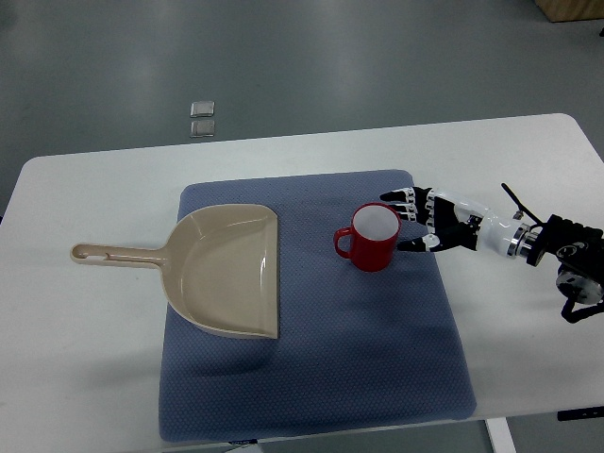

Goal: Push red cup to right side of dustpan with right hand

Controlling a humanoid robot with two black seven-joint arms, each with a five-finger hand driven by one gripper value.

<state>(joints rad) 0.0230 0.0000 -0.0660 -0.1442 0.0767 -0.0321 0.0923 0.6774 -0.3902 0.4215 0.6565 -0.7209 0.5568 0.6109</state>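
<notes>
While upright, red cup (375, 237) handle toward dustpan (229, 270), right hand (429, 225) fingers spread against it

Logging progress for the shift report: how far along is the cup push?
Done: the red cup stands upright on the blue mat, already right of the dustpan. In hand: the right hand is at the cup's right side, fingers spread, not gripping. Left: any final nudge and pulling the hand away.

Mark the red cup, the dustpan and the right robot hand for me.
red cup (375, 249), top view, on its outer wall.
dustpan (231, 274), top view, on the pan's floor.
right robot hand (436, 226), top view, on the palm.
</notes>
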